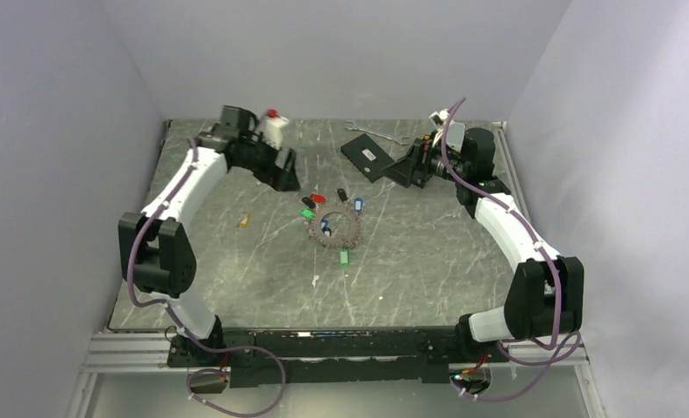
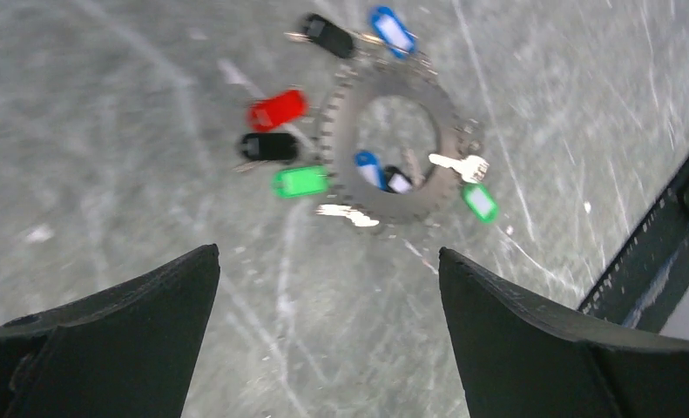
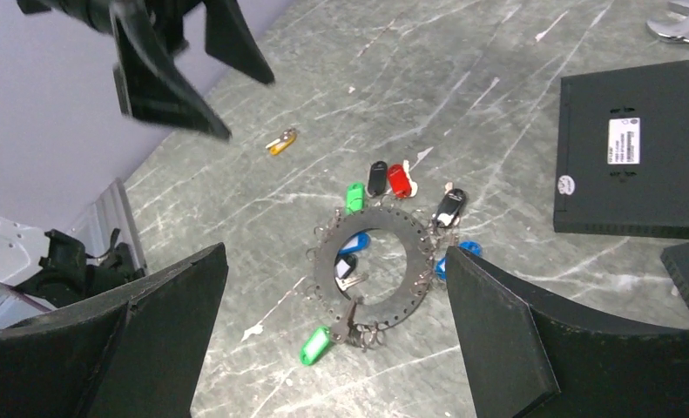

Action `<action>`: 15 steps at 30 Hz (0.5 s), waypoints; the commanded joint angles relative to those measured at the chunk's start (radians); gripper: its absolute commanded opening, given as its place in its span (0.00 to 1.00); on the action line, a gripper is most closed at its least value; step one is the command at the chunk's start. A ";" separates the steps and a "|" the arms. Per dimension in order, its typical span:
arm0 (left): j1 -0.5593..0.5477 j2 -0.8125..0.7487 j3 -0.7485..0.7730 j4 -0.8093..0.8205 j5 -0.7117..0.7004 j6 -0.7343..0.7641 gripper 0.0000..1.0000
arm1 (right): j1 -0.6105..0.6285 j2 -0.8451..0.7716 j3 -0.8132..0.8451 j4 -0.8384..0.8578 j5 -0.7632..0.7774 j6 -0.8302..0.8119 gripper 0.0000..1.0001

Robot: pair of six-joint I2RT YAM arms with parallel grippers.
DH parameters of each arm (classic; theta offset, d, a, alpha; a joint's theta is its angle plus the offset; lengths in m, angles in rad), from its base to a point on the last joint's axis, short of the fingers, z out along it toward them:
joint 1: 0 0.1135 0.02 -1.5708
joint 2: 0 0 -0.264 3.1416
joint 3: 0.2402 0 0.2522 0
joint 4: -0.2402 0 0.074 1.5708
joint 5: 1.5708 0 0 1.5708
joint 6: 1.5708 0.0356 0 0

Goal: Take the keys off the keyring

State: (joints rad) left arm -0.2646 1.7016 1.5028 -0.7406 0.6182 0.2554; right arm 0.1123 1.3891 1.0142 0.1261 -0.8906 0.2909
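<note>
keyring | keys fanned around it | left gripper, right gripper spread wide, empty | risk: keyring likely dragged if 1 key is pulled unpinned

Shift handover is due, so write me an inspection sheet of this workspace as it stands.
Surface: grey marbled table, scratched, with a few pale specks.
Job's things: keyring, a dark flat ring with holes round its rim, lies flat mid-table; red, black, blue and green keys sit round and inside it; one yellow-orange key lies apart from it.
Clutter: black box and silver wrench at the far side.
Grippers: left gripper and right gripper both open, empty, above the table.
Cables: purple cables run along both arms and loop below the near edge.
Surroundings: plain pale walls on three sides.
</note>
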 commanded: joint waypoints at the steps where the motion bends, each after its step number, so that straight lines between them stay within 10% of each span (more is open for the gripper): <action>1: 0.156 -0.026 0.103 -0.003 0.071 -0.077 0.99 | -0.025 -0.008 0.077 -0.084 0.028 -0.112 1.00; 8: 0.377 0.080 0.220 -0.107 0.098 -0.032 0.99 | -0.143 0.065 0.134 -0.302 0.031 -0.310 1.00; 15: 0.405 0.026 -0.027 0.093 -0.163 -0.001 0.99 | -0.262 0.125 0.045 -0.406 0.125 -0.522 1.00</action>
State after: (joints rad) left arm 0.1570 1.7626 1.6012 -0.7464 0.5816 0.2462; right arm -0.1165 1.4952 1.1084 -0.2058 -0.8375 -0.0620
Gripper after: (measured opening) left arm 0.992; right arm 0.993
